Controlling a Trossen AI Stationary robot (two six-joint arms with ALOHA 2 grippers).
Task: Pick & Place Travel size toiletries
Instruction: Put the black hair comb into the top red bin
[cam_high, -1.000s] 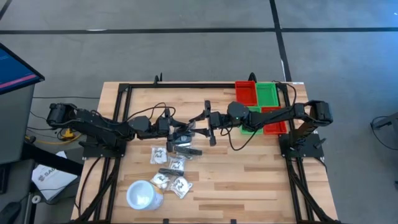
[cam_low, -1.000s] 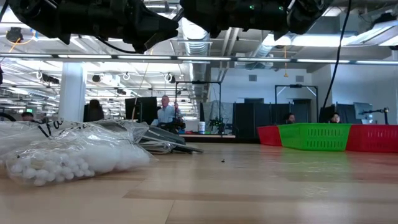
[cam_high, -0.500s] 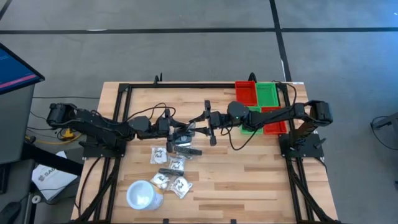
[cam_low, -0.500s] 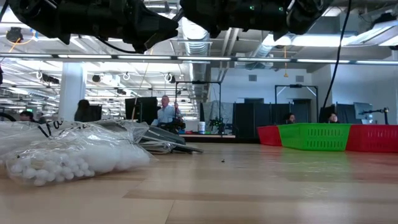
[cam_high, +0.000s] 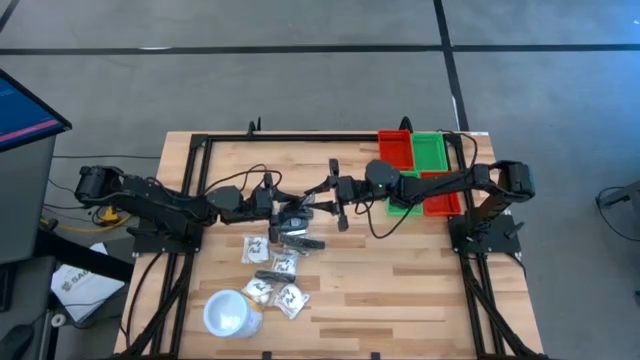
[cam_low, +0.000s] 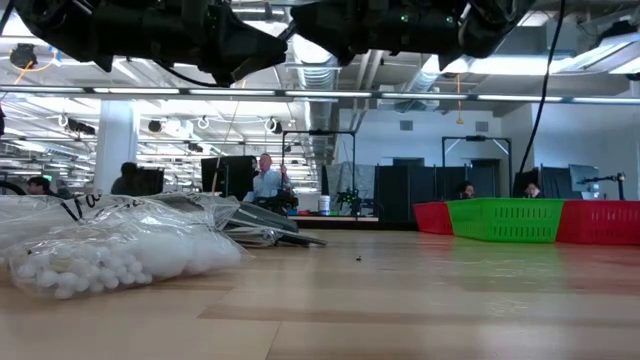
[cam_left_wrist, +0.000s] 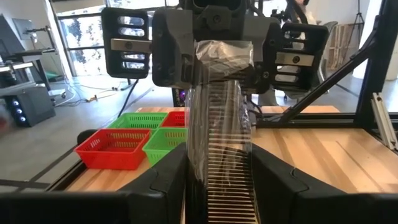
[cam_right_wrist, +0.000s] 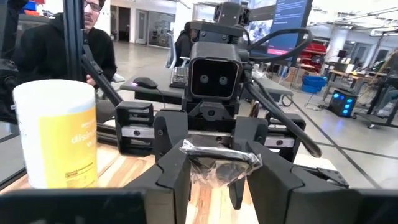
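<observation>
Ribbed dark comb (cam_left_wrist: 221, 155) in crinkly clear wrap — left pincer (cam_left_wrist: 219, 186) and right pincer (cam_right_wrist: 217, 171) both clamp it.

- White canister (cam_right_wrist: 55, 134), yellow label: small print is seen, beginning "dis…", the remainder not legible.
- Clear sachet (cam_low: 70, 207), low view: black marks are seen, not readable.
- White sachets on table, high view: "Pack" is seen; no other legible text.

Clear-wrapped dark comb sachet (cam_left_wrist: 219, 124) aloft between both claws; others (cam_high: 275, 268) on table.
</observation>
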